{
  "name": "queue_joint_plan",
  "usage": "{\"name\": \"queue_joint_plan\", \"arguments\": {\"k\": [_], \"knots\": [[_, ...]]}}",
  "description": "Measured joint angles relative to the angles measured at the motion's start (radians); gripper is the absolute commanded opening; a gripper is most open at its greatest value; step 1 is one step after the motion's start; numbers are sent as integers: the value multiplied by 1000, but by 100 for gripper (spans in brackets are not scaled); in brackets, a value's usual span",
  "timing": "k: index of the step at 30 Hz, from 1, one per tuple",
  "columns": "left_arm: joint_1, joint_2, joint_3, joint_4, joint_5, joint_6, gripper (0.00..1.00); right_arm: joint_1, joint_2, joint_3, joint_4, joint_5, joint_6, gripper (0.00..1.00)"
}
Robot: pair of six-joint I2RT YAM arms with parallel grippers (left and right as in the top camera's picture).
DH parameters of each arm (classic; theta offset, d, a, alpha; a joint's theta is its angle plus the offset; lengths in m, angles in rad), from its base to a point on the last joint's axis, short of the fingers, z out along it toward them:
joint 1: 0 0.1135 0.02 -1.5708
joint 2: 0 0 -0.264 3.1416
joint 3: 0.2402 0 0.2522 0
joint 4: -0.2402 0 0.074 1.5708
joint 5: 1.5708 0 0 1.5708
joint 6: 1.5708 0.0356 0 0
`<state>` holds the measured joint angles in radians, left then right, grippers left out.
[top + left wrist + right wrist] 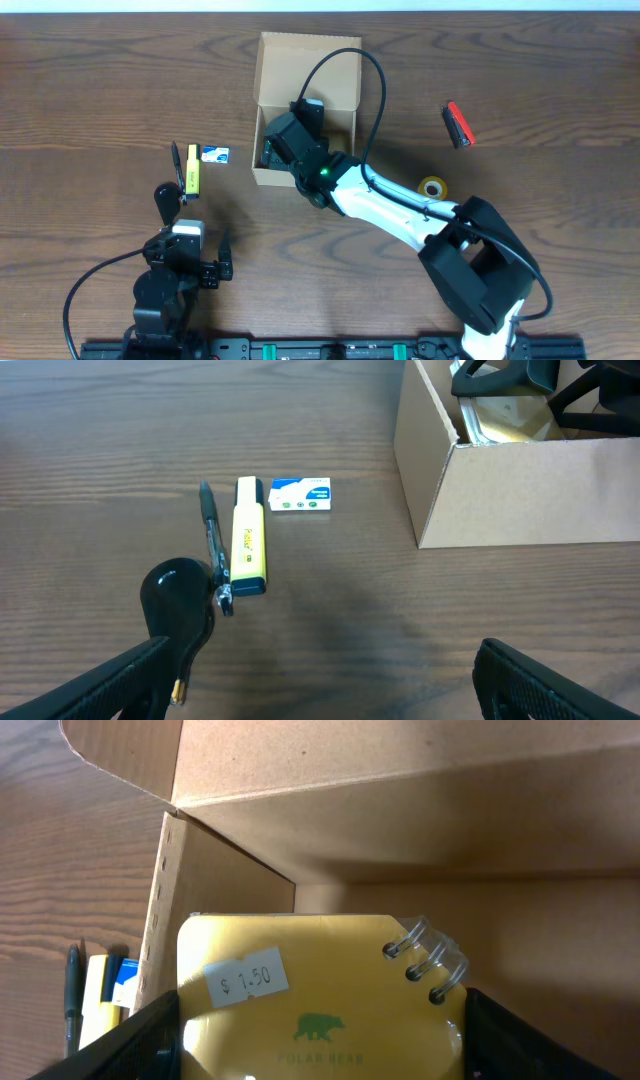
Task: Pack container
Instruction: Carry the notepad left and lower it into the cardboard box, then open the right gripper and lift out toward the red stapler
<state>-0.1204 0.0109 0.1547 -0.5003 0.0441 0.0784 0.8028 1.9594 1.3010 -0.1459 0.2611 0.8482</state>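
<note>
The right gripper [320,1020] is down inside the container [268,60], whose tan walls stand around and ahead of it, flap lid open beyond; its jaws stand wide and clasp a yellow spiral notepad [300,970] by its two side edges, a price sticker [246,980] facing the wrist camera and the wire coils toward the right finger. The left gripper [320,690] hovers over the wooden table [100,420], spread fully apart with nothing between its fingers; the container sits ahead and to its right, well apart. Ahead and to its left lie a dark pen [208,525] and a yellow highlighter [248,535] side by side; a small white-and-blue packet [300,495] lies just to the right of them; a glossy black rounded object [180,595] is close by its left finger.
</note>
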Motion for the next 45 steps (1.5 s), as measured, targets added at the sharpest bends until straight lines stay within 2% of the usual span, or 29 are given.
{"name": "queue_joint_plan", "arguments": {"k": [17, 32, 37, 45], "knots": [[0, 0, 0, 0, 0, 0, 95, 0, 0, 0, 0, -7, 2, 89], [0, 0, 0, 0, 0, 0, 95, -6, 0, 0, 0, -14, -10, 89], [0, 0, 0, 0, 0, 0, 95, -24, -35, 0, -8, -32, -74, 88], [0, 0, 0, 0, 0, 0, 95, -63, -289, 2, -102, -41, -336, 91]]}}
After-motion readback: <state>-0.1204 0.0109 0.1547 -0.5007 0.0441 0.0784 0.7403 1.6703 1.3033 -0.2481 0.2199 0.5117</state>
